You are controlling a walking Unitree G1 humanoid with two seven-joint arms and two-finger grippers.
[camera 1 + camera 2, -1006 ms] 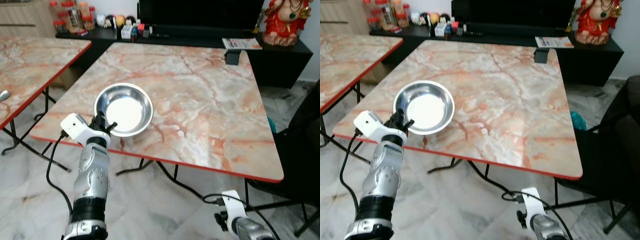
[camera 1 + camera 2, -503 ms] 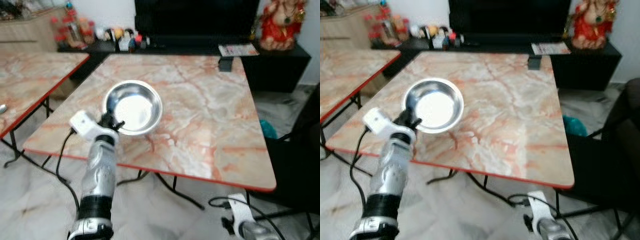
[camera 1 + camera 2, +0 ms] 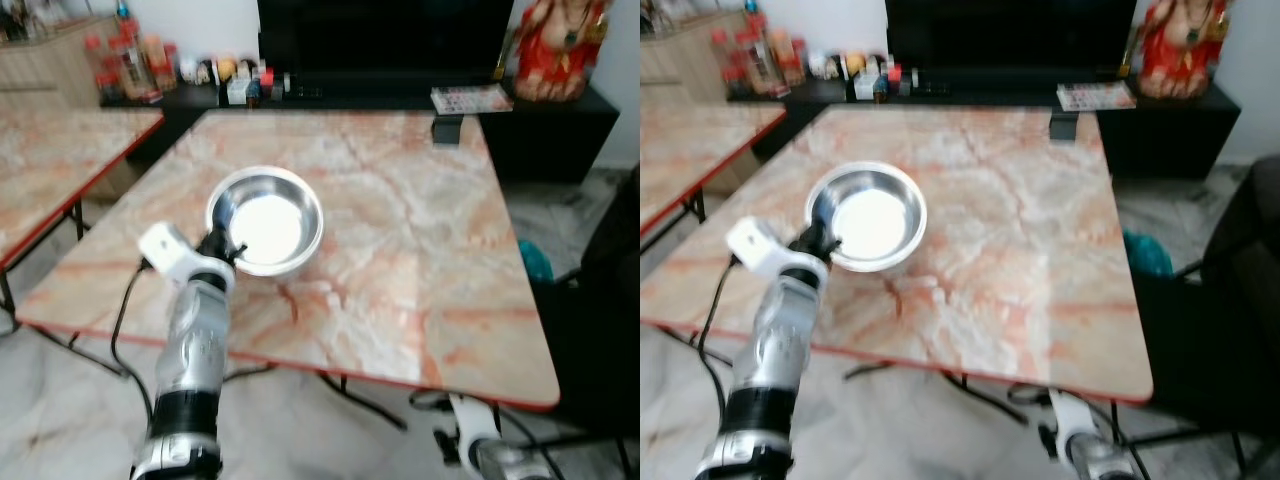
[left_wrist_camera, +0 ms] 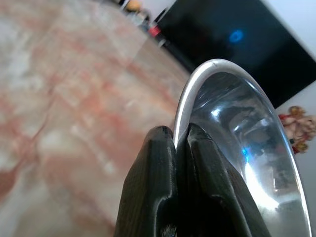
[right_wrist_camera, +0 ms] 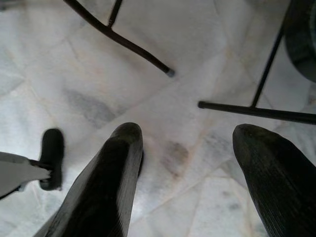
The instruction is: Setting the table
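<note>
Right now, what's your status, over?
Left gripper jaws pinched on round steel bowl rim, over marble table. Right gripper open, idle near floor. Nothing blocking.

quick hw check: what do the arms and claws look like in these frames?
Left arm: ribbed silver shell, black band at the joint near the bottom, white boxy camera module at the wrist with a black cable looping down. Left claw: two long black fingers with fine ridged texture. Right arm: silver with a white wrist piece and black cable. Right claw: two rounded black fingers.
</note>
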